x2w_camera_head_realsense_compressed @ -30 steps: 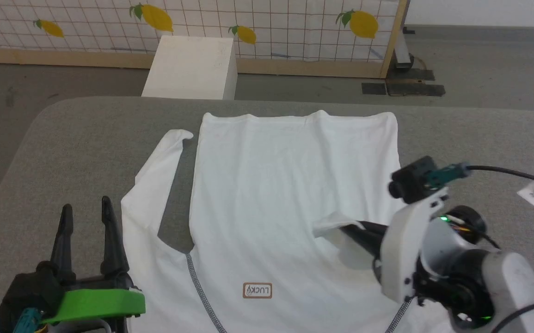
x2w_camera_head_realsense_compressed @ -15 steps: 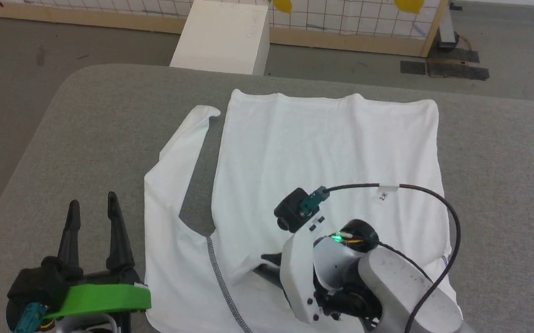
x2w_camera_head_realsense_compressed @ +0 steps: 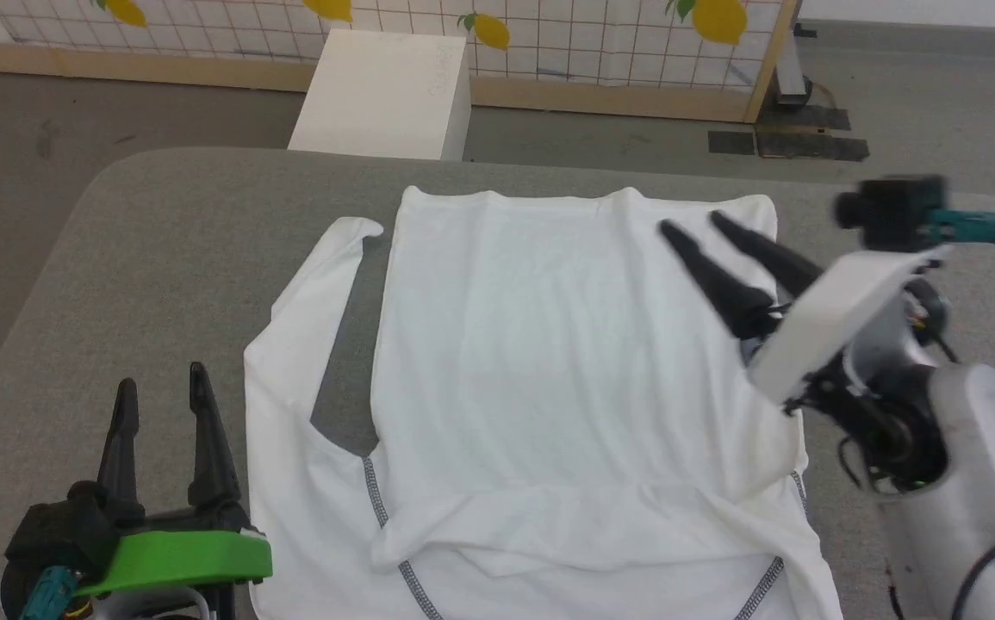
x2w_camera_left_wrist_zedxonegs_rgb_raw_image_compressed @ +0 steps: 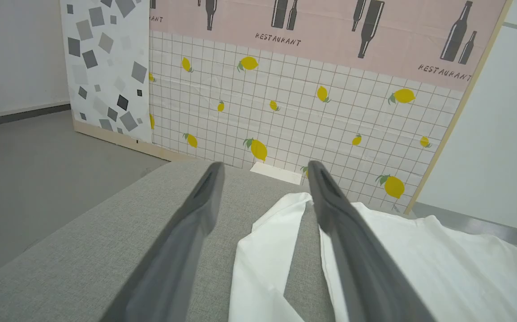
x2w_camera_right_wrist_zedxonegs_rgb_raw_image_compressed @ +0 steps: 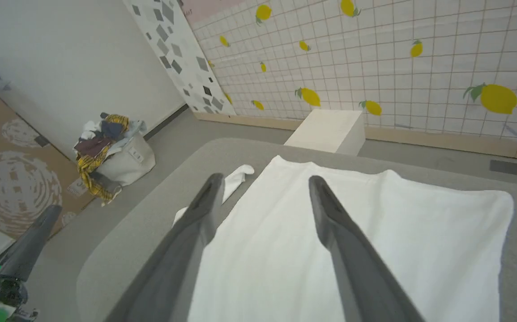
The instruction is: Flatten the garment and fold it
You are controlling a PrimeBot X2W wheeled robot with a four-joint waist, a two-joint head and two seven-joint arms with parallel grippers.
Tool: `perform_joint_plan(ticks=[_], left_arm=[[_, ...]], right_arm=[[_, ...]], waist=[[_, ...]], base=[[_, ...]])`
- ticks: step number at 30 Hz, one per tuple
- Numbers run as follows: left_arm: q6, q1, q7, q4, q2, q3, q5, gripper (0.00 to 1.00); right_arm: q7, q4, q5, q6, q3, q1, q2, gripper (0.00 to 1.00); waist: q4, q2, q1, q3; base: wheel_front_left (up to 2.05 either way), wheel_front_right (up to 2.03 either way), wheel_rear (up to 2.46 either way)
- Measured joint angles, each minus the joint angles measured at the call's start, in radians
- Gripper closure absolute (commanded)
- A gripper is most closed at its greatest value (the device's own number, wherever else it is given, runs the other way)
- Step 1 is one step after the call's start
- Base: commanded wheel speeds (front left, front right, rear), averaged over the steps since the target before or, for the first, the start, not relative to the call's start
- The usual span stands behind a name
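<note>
Finds the garment (x2w_camera_head_realsense_compressed: 549,362) spread on the grey table (x2w_camera_head_realsense_compressed: 161,241), hem at the far side, shoulders at the near edge. Shows now the right sleeve (x2w_camera_head_realsense_compressed: 566,517) laid across the near part of the body, from right toward left, as a loose band with some wrinkles. Hides with it the chest patch, in plain sight one second ago. Leaves the left sleeve (x2w_camera_head_realsense_compressed: 290,344) not yet folded, stretched out at the left of the body, cuff toward the far side.

Comes from a release by the right gripper (x2w_camera_head_realsense_compressed: 691,221): shut low on the cloth a moment ago, now raised above the far right part of the garment, fingers spread wide, holding nothing. Keeps the left gripper (x2w_camera_head_realsense_compressed: 161,376) at the near left, just beside the left sleeve, fingers wide as well and empty.

Means, as a judgement, one sleeve fold done and the cloth freed cleanly. Calls next, probably, for the same with the left sleeve, then for folding the body. Asks perhaps for some smoothing of the wrinkled band first.

Beyond the far edge, on the floor: a white box (x2w_camera_head_realsense_compressed: 385,82), no part in the work.
</note>
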Motion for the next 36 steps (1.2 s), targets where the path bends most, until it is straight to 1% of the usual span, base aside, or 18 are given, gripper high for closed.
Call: perform_joint_plan(ticks=[3,6,10,13,17,20,24,29,33,36], left_arm=[[-0.001,0.002,0.000,0.002,0.000,0.004,0.004,0.00],[-0.001,0.004,0.000,0.007,0.000,0.007,0.005,0.00],[-0.002,0.004,0.000,0.013,0.000,0.006,0.005,0.00],[-0.002,0.004,0.000,0.022,0.000,0.004,0.005,0.00],[-0.017,-0.008,0.005,0.055,0.003,0.005,-0.008,0.00],[-0.038,-0.078,0.059,0.096,0.033,0.010,-0.028,0.00],[-0.060,-0.252,0.188,0.159,0.110,0.029,-0.079,0.00],[-0.074,-0.504,0.429,0.276,0.213,0.031,-0.139,0.00],[-0.046,-0.684,0.654,0.372,0.264,0.049,-0.203,0.00],[-0.030,-0.778,0.797,0.405,0.308,0.029,-0.206,0.00]], right_arm=[[-0.065,-0.018,-0.056,0.000,-0.168,0.053,0.009,0.00],[-0.112,-0.029,-0.118,0.000,-0.331,0.111,0.034,0.00],[-0.165,-0.049,-0.171,0.000,-0.476,0.183,0.072,0.00],[-0.179,-0.056,-0.187,0.000,-0.546,0.237,0.087,0.00],[-0.188,-0.067,-0.185,0.000,-0.588,0.269,0.096,0.00],[-0.188,-0.080,-0.166,0.000,-0.602,0.274,0.097,0.00],[-0.185,-0.117,-0.159,0.000,-0.616,0.272,0.098,0.00],[-0.168,-0.156,-0.157,0.000,-0.640,0.247,0.098,0.00],[-0.160,-0.183,-0.152,0.000,-0.647,0.218,0.098,0.00],[-0.160,-0.186,-0.145,0.000,-0.646,0.201,0.098,0.00]], waist=[[-0.017,0.0000,0.0000,-0.008],[-0.035,0.0000,0.0000,-0.015],[-0.054,0.0000,0.0000,-0.019],[-0.069,0.0000,0.0000,-0.017],[-0.081,0.0000,0.0000,0.001],[-0.086,0.0000,0.0000,0.024],[-0.091,0.0000,0.0000,0.072],[-0.098,0.0000,0.0000,0.154],[-0.106,0.0000,0.0001,0.227],[-0.114,0.0000,0.0001,0.280]], base=[[0.00,0.00,0.00],[0.00,0.00,0.00],[0.00,0.00,0.00],[0.00,0.00,0.00],[0.00,0.00,0.00],[0.00,0.00,0.00],[0.00,0.00,0.00],[0.00,0.00,0.00],[0.00,0.00,0.00],[0.00,0.00,0.00]])
